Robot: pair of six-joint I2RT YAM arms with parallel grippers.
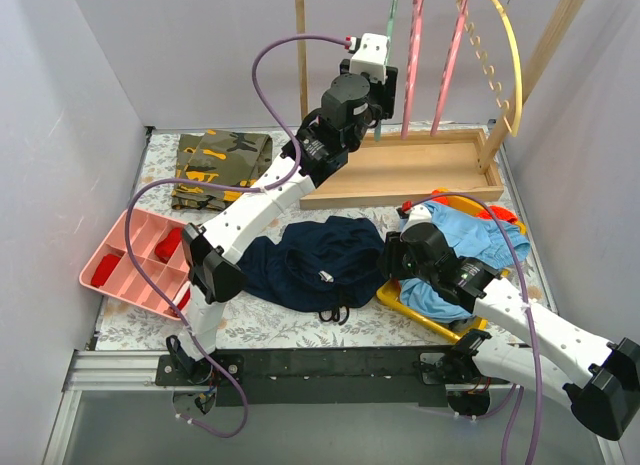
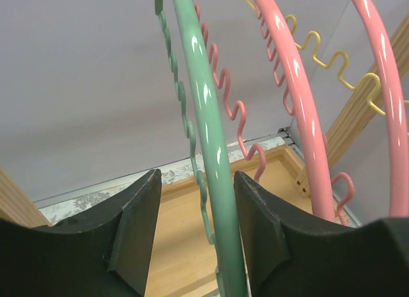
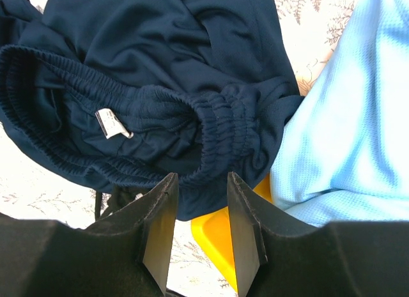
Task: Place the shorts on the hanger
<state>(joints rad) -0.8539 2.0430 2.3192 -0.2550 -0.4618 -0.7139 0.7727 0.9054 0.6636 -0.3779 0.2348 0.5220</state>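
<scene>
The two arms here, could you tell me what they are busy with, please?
The left gripper is up at the rack, its jaws open on either side of the green hanger. The right gripper hovers open over the waistband of the navy shorts, which lie crumpled on the table beside a light blue garment. Nothing is gripped yet.

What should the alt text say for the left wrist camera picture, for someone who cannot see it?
The left claw stands open with the pale green hanger running up between its two dark fingers. Beside it hang pink hangers and a yellow hanger, above a wooden tray.
</scene>
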